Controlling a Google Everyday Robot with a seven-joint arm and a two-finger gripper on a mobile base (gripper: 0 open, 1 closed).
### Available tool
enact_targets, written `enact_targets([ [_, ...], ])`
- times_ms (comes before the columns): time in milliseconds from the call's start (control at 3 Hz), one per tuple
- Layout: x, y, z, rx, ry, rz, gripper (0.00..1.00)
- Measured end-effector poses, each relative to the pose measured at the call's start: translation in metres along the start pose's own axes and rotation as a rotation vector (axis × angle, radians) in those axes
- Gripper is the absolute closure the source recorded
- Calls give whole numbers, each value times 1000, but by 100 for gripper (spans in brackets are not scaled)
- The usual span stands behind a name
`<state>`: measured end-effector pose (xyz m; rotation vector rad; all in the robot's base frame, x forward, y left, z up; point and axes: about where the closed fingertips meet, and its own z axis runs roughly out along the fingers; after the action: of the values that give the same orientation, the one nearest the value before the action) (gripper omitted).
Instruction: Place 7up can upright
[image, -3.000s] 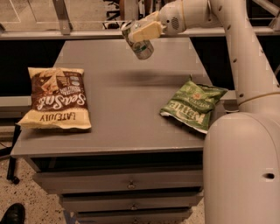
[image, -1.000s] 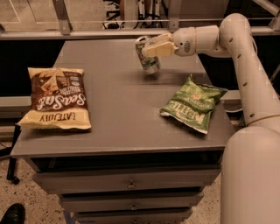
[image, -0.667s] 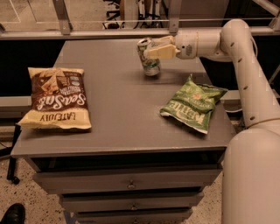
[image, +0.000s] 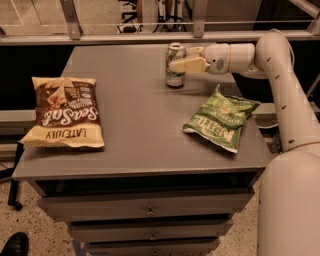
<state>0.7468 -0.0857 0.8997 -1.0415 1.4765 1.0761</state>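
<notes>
The 7up can (image: 174, 70), silvery with green markings, stands upright on the grey table (image: 140, 130) near its far edge, right of centre. My gripper (image: 186, 58) reaches in from the right at the can's height. Its fingers (image: 189, 64) stand on either side of the can's upper right part and are wide apart, so the gripper is open around the can. The can rests on the table top.
A brown and cream snack bag (image: 64, 111) lies at the table's left. A green crinkled chip bag (image: 220, 118) lies at the right, in front of my arm (image: 280, 75). A rail (image: 150, 36) runs behind the table. Drawers are below the front edge.
The can came down from the air onto the table and now stands upright. The gripper has eased slightly to the right, and its near finger sits lower than before.
</notes>
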Motion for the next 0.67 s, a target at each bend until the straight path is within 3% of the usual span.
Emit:
enact_targets([
  [667,7,-3,-20,19,20,1,0],
])
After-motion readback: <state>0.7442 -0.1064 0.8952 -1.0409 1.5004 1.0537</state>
